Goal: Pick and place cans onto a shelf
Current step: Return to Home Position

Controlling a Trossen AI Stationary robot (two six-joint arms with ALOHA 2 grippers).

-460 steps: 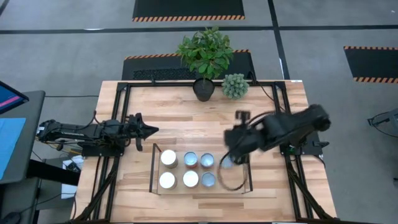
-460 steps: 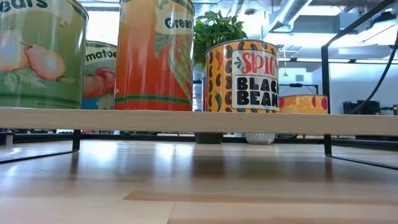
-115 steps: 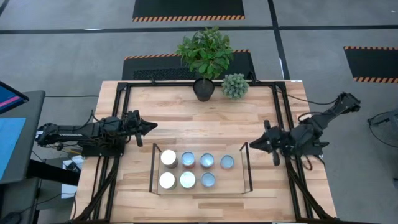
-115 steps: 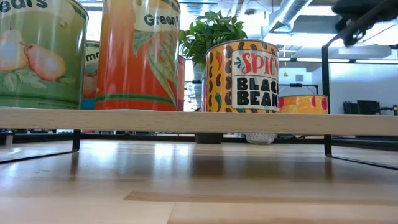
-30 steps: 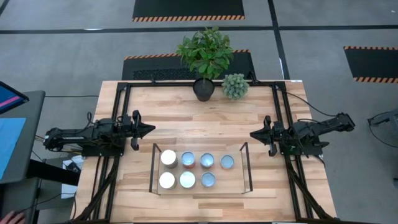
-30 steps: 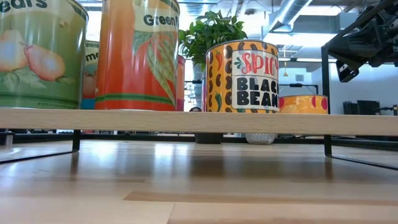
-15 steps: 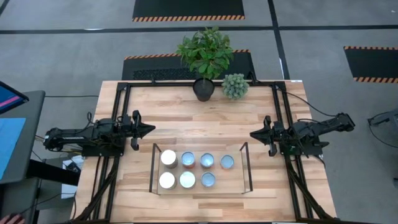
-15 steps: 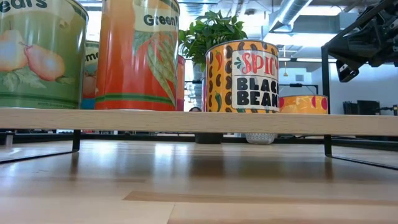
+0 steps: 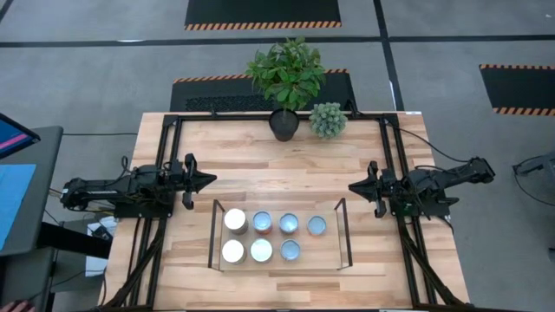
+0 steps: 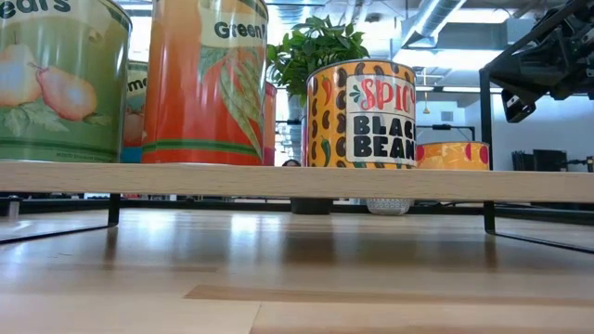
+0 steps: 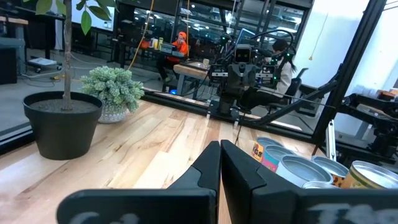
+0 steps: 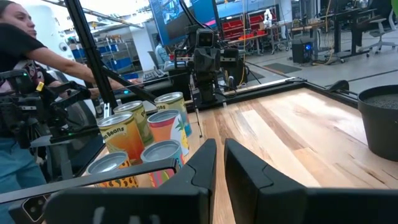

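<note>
Plants along the far edge of the table [image 9: 260, 165]: leafy one in a round dark pot [image 9: 284, 124], small bushy grey-green one [image 9: 328, 120] just beside it. Both well apart from the shelf [image 9: 323, 254]. Black metal rails [image 9: 165, 173] running down both sides of the pale, striped butcher-block top. Off the table's left side, corner of a screen [image 9: 13, 134]; striped floor mats beyond the far edge. Also a person in a dark top [image 12: 15, 37] past the table, showing up in the right wrist view.

Shelf itself: low light-wood board near the front edge, thin dark wire frame at each short end. Seven cans [image 9: 261, 250] standing upright on it in two rows, four in the far row and three in the near one, close together, with plain wood showing at the near right corner. Round flat tops, white on the two left ones, silvery or pale blue on the others. From table height, glossy printed labels: green pear one [image 10: 56, 83], tall orange one [image 10: 209, 83], yellow black-bean one [image 10: 362, 113].

Off the shelf's far left corner, left gripper [image 9: 211, 179], pointing inward, dark fingers pressed together on nothing. Same deal at the far right corner for right gripper [image 9: 353, 187]: closed down to a hairline slit, nothing held, clear of the cans.
</note>
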